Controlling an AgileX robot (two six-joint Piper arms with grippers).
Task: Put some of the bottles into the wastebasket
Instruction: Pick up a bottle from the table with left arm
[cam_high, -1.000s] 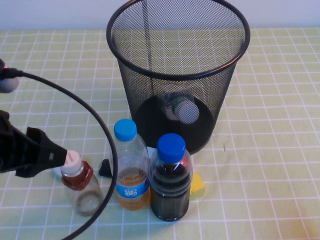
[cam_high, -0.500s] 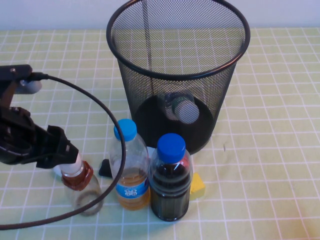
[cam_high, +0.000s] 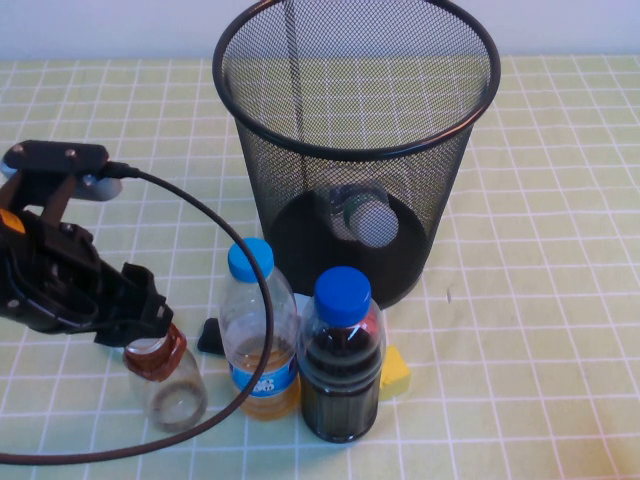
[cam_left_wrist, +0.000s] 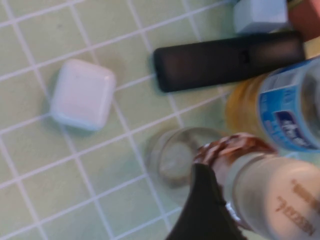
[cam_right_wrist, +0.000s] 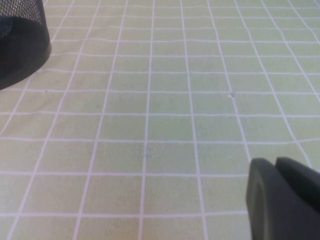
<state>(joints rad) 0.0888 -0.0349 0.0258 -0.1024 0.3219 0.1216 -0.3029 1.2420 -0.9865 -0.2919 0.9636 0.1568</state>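
Black mesh wastebasket (cam_high: 355, 150) holds one white-capped bottle (cam_high: 362, 218). Three bottles stand before it; the left hand (cam_high: 140, 322) is at the pink-capped bottle (cam_high: 165, 380), grip unclear. Right hand (cam_right_wrist: 282, 197): empty.

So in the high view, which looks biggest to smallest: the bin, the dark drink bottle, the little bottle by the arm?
1. Wastebasket.
2. Dark-liquid bottle.
3. Small bottle, the left end effector at its cap.
The dark-liquid bottle stands nearer the camera, which inflates it. The right end effector isn't in that view.

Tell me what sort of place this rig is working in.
Probably a staged tabletop test bench: a green checked tablecloth, wastebasket standing on it, left gripper at the small bottle. Right gripper hangs above bare cloth.
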